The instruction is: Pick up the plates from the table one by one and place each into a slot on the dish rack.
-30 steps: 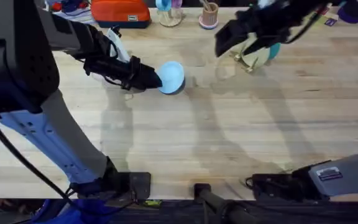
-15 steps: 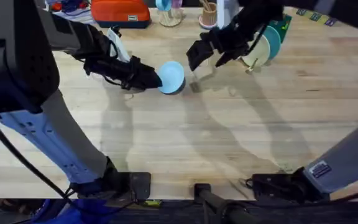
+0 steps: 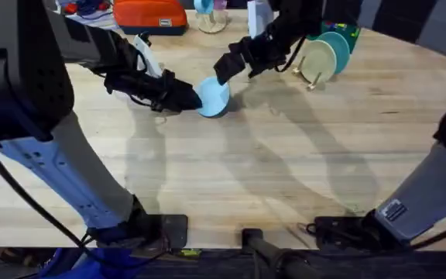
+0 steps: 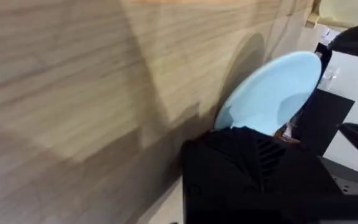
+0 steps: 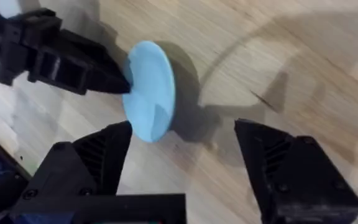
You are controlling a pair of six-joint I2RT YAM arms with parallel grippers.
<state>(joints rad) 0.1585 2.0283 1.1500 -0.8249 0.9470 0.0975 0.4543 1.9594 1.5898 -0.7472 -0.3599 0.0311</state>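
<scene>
The left gripper [image 3: 194,98] has its fingers [image 5: 114,83] pinched on the edge of the light blue plate [image 3: 214,96]. It holds the plate up on its edge, tilted, with the low rim down by the bench [image 3: 285,178]. In the left wrist view the blue plate [image 4: 271,93] sticks out past the black fingers, with the wood behind it.

The right gripper [image 3: 231,63] hangs just beside the blue plate, on its far side. Its fingers [image 5: 291,168] are wide apart. In the right wrist view the blue plate [image 5: 149,91] sits between and beyond the two fingers, not touching them.

Farther back and to the right stands the dish rack [image 3: 310,77]. A cream plate [image 3: 318,60] stands up in it, and a teal plate [image 3: 337,43] stands just behind the cream one.

An orange bag [image 3: 150,15] and a small cup with sticks [image 3: 259,18] sit along the back edge of the bench.
</scene>
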